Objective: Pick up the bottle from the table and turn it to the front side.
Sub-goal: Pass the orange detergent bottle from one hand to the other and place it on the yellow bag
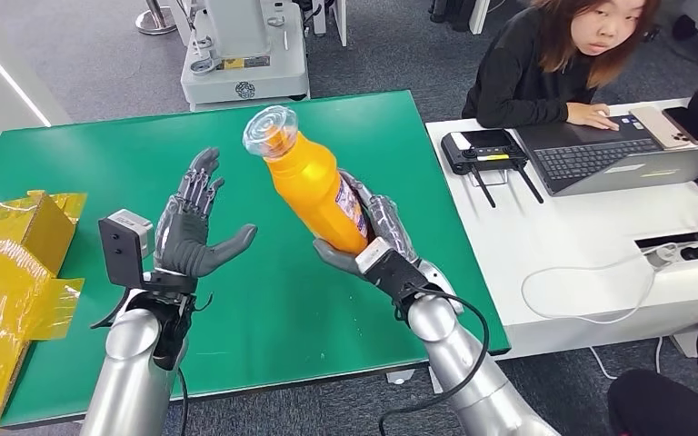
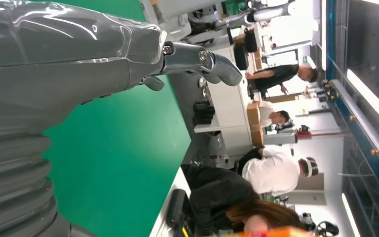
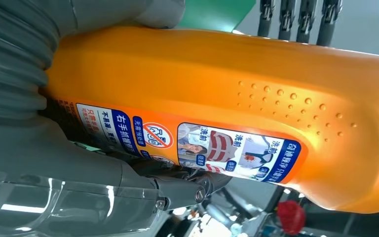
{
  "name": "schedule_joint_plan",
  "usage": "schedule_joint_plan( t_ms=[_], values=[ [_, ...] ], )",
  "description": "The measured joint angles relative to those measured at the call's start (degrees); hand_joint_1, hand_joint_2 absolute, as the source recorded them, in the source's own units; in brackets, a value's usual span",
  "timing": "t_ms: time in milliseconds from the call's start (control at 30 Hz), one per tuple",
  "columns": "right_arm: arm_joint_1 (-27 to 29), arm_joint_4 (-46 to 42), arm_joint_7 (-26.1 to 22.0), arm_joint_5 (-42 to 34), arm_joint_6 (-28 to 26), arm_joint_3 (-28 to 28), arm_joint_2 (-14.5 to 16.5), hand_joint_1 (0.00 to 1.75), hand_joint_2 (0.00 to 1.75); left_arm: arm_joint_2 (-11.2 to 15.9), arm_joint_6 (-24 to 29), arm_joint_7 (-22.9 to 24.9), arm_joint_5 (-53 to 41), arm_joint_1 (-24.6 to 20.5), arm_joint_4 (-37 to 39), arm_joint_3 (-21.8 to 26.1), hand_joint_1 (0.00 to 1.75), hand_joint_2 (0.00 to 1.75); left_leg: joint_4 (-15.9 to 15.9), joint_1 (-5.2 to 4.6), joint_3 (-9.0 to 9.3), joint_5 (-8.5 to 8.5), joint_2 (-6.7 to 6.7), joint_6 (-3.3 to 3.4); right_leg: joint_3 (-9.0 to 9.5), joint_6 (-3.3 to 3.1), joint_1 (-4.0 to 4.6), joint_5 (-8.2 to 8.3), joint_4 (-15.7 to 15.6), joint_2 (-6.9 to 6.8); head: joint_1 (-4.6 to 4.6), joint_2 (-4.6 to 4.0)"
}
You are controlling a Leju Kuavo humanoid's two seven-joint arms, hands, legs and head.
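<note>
While our right hand [image 1: 377, 238] grips the orange bottle [image 1: 314, 186] above the green table [image 1: 73, 163], its cap tilts toward eleven o'clock.
Our left hand [image 1: 191, 227] hovers spread, empty; the bottle hides our right palm.

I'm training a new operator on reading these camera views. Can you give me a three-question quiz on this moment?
1. True or false: the orange bottle lies flat on the green table.
2. Which hand holds the bottle: A) left hand, B) right hand, C) both?
3. Fill in: the left hand's fingers are ____ and hold nothing.

Key: 1 false, it is lifted and tilted; 2 B; 3 spread apart.
</note>
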Motion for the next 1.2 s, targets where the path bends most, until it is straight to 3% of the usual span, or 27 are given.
schedule_joint_plan(
  t_ms=[300, 700, 1200],
  values=[
    [-6.53, 9.12, -3.56, -1.2, 1.8, 1.72, 2.28, 1.75, 1.75, 0.66, -2.59, 0.86, 1.02, -0.53, 0.25, 0.0, 0.0, 1.75, 0.0, 0.01, 0.0, 0.01, 0.0, 0.01, -0.02, -0.01, 0.0, 0.0, 0.01, 0.0, 0.0, -0.01],
    [-8.88, 16.14, -4.83, -1.91, 0.12, 3.47, 5.42, 1.75, 1.75, 0.99, -6.84, 2.53, 6.0, -3.84, 0.26, -0.15, 0.0, 1.75, 0.0, 0.01, -0.02, 0.02, 0.0, 0.0, -0.03, 0.0, 0.0, 0.01, 0.02, 0.0, 0.0, 0.0],
    [-11.43, 21.14, -6.51, 1.33, -2.25, 3.93, 6.63, 1.75, 1.75, 0.94, -12.35, 10.49, 13.15, -6.28, -1.55, -3.11, 0.0, 1.75, 0.01, 0.01, -0.01, 0.02, 0.02, 0.0, -0.04, 0.0, 0.0, 0.01, 0.02, 0.03, -0.01, 0.0]
  ],
)
